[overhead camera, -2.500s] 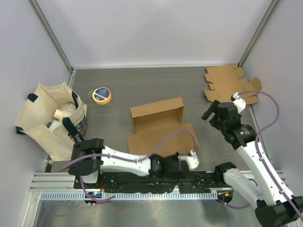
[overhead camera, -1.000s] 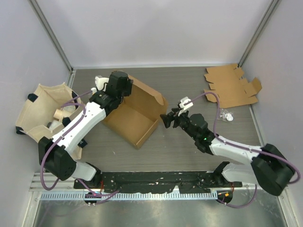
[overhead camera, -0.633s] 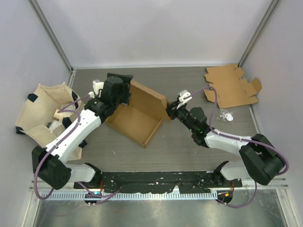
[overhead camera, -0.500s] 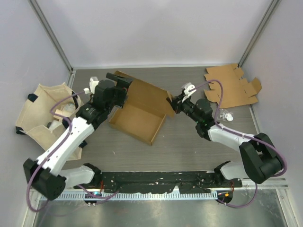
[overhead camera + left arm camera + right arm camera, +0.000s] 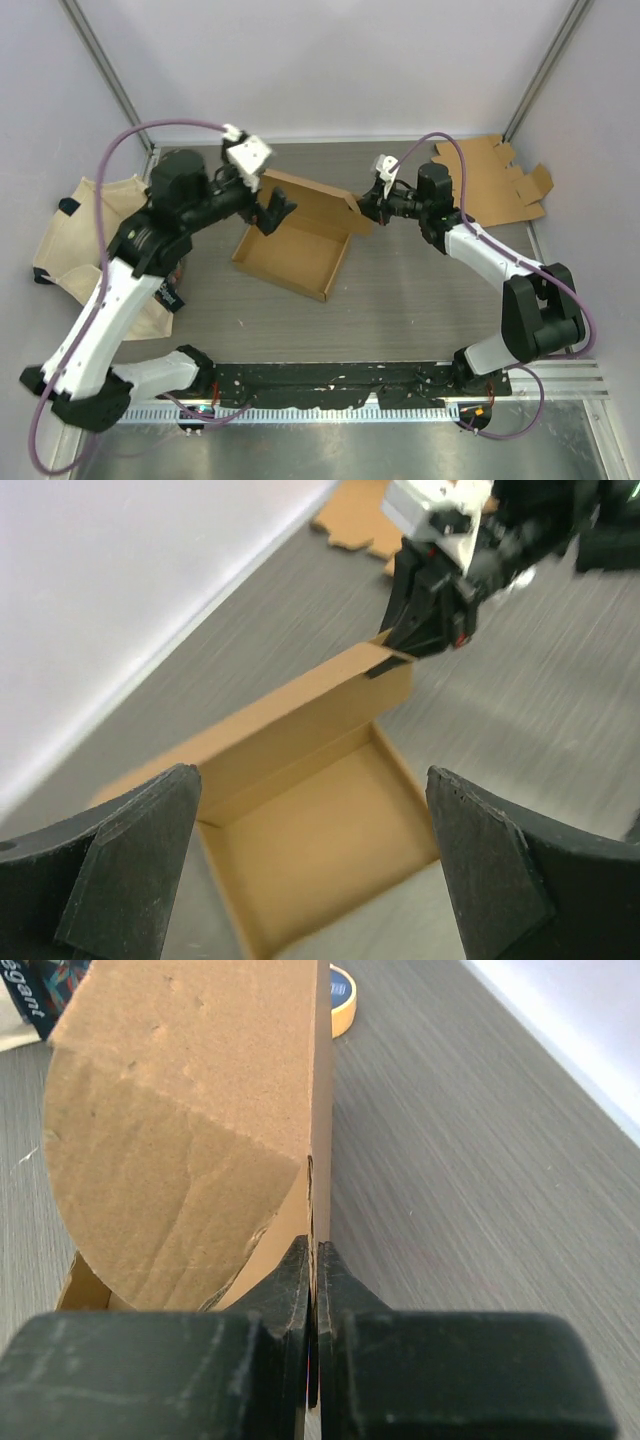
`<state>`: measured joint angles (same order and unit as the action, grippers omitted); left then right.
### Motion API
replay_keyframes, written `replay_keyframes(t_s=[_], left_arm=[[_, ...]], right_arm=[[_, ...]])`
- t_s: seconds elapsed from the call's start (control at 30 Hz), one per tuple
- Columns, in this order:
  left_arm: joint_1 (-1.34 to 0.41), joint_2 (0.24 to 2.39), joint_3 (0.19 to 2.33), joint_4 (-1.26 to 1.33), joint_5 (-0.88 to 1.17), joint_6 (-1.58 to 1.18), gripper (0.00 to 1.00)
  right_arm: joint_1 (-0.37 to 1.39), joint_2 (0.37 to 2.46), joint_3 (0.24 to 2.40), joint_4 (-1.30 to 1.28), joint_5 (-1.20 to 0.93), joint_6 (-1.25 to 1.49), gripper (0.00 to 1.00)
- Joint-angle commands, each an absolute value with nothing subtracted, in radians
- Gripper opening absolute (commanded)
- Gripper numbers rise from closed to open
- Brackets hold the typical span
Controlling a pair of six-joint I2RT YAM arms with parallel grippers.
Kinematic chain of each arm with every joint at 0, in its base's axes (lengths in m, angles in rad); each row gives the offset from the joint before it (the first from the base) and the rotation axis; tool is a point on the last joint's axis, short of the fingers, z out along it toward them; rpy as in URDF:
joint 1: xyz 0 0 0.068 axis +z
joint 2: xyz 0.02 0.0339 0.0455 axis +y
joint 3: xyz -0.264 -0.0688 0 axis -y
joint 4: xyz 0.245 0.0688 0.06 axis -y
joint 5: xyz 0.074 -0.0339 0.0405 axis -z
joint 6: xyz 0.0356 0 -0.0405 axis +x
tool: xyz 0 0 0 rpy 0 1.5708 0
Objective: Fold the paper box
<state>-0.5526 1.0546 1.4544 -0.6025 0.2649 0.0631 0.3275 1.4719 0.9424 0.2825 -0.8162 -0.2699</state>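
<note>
The paper box [image 5: 295,250] lies mid-table, an open brown tray with its rear wall raised and a rounded flap at the right corner. The right gripper [image 5: 365,208], its arm reaching leftward, pinches that flap's edge. The left gripper [image 5: 272,212] hangs over the box's left end — jaws spread wide. The flap hides most of a yellow tape roll [image 5: 342,995].

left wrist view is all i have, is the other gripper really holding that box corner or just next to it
observer: holding. in its own wrist view the right gripper is shut on the thin edge of the cardboard flap.
operator: where are my fingers then
observer: from above, the left gripper is open over the left end of the box, gripping nothing.
operator: anything behind that flap
observer: a yellow tape roll lies beyond it.
</note>
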Motion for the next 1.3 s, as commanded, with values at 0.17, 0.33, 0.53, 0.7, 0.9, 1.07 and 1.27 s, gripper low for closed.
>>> replay_keyframes(t_s=[0.17,0.33,0.53,0.7,0.9,1.07,1.27], left_arm=[[-0.635,1.382,1.609,-0.792,0.125,0.758,0.99],[-0.644,1.453,1.530,-0.600,0.026,0.839,0.97],[-0.641,1.506,1.502,-0.476,-0.050,0.893,0.68],[-0.634,1.522,1.499,-0.465,-0.048,0.878,0.29],[-0.624,1.483,1.450,-0.448,-0.063,0.835,0.04],[-0.624,1.490,1.457,-0.462,-0.083,0.795,0.02],[-0.624,1.460,1.430,-0.433,-0.074,0.790,0.07]], right_arm=[[0.314,1.486,0.972,0.183,-0.897,-0.311,0.01],[0.313,1.506,0.980,0.193,-0.910,-0.291,0.01],[0.314,1.511,0.986,0.184,-0.893,-0.243,0.02],[0.322,1.410,0.917,0.279,-0.625,-0.012,0.46],[0.322,1.218,0.963,-0.248,-0.167,0.325,0.85],[0.286,1.025,0.939,-0.616,0.286,0.575,0.91],[-0.073,1.157,0.844,-0.447,0.336,0.659,0.90]])
